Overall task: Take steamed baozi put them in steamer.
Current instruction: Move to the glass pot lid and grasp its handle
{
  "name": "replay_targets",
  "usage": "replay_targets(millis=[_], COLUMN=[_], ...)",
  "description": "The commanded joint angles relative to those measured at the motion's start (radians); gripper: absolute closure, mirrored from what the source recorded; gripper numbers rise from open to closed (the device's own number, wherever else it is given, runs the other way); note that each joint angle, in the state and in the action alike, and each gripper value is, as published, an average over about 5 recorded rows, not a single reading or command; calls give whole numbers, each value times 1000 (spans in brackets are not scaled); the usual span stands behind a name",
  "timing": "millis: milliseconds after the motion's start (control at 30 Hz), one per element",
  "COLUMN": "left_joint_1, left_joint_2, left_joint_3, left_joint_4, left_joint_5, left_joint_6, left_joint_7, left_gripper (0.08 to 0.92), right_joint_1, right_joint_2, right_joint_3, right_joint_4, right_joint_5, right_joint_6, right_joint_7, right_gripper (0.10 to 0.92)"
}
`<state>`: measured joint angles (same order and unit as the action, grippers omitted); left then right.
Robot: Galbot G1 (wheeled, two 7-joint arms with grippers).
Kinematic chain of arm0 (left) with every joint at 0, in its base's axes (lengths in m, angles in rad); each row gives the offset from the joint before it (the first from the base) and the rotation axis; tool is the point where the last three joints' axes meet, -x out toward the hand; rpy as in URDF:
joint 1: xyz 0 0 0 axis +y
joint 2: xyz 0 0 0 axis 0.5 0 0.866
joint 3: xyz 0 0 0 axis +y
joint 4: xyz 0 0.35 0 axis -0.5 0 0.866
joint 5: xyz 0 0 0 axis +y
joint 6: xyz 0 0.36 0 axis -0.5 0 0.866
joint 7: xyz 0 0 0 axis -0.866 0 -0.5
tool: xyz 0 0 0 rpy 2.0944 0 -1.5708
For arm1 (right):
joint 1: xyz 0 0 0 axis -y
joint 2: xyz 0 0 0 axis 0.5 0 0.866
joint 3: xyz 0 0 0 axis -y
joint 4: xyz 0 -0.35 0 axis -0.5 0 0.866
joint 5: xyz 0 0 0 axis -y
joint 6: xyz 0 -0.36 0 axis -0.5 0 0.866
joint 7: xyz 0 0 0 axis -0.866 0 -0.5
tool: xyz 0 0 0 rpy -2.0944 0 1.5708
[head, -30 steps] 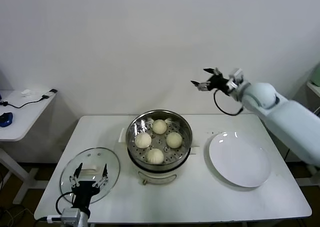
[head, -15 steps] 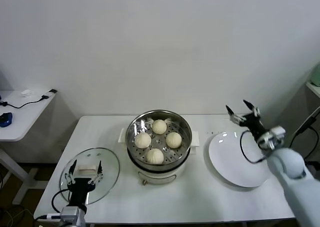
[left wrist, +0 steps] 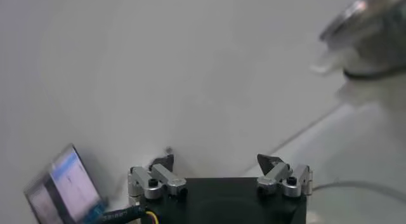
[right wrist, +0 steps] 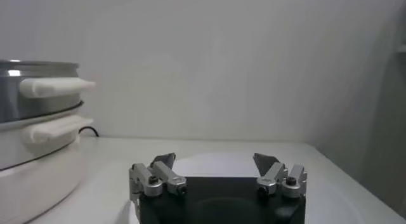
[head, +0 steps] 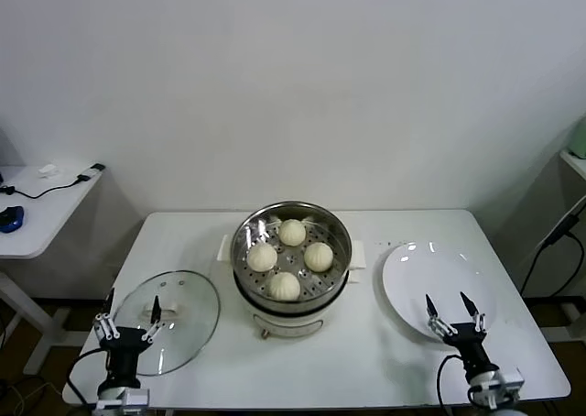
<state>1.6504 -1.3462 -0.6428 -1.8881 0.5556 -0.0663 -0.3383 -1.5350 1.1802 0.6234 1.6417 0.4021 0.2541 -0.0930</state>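
1. The right gripper (head: 452, 308) sits low at the desk's near edge toward the right corner, jaws spread wide and holding nothing, tips over the near rim of the white plate (head: 439, 292).
2. The left gripper (head: 128, 310) sits at the near-left corner, jaws also wide apart and empty, tips at the left side of the glass lid (head: 167, 321) lying flat on the desk.
3. The steamer (head: 291, 257) stands upright mid-desk toward the far edge, mouth open upward, its handles pointing to the left and right edges.
4. Four steamed baozi (head: 290, 257) rest dome-up on its perforated tray in a diamond; being round, they show no long axis.
5. The right wrist view shows the steamer (right wrist: 35, 127) side-on, steel pot on cream base; the head view alone shows the buns.
6. The desk (head: 366, 361) is plain white against a white wall; a side table (head: 37, 205) with a cable stands beyond its left edge.
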Motion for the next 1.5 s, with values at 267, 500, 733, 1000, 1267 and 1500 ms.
replay_targets(millis=[267,500,733,1000,1267,1500], left_joint_1=[-76,-124,-198,-245,-259,-252], left_joint_2=[61,24,-5,-3,15,16], left_joint_3=[12,14,5,13,16,19], left_joint_4=[392,411,437,462,483,500], left_joint_5=[674,702,748,788,791,790], left_joint_6=[19,33,52,62,75,78], left_joint_7=[-224,-221,-218,-192,-165,-162], left_gripper=[177,177,177,177,177,277], right_joint_1=[-97,-92,-99,-103,-109,-121], right_joint_2=[112,107,102,100,107,103], right_joint_3=[44,50,56,62,61,56], right_joint_4=[12,16,21,26,21,11], right_joint_5=[-64,-57,-41,-38,-40,-43], right_joint_6=[55,49,49,47,53,64], right_joint_7=[28,32,34,37,36,35], right_gripper=[203,203,203,203,203,203])
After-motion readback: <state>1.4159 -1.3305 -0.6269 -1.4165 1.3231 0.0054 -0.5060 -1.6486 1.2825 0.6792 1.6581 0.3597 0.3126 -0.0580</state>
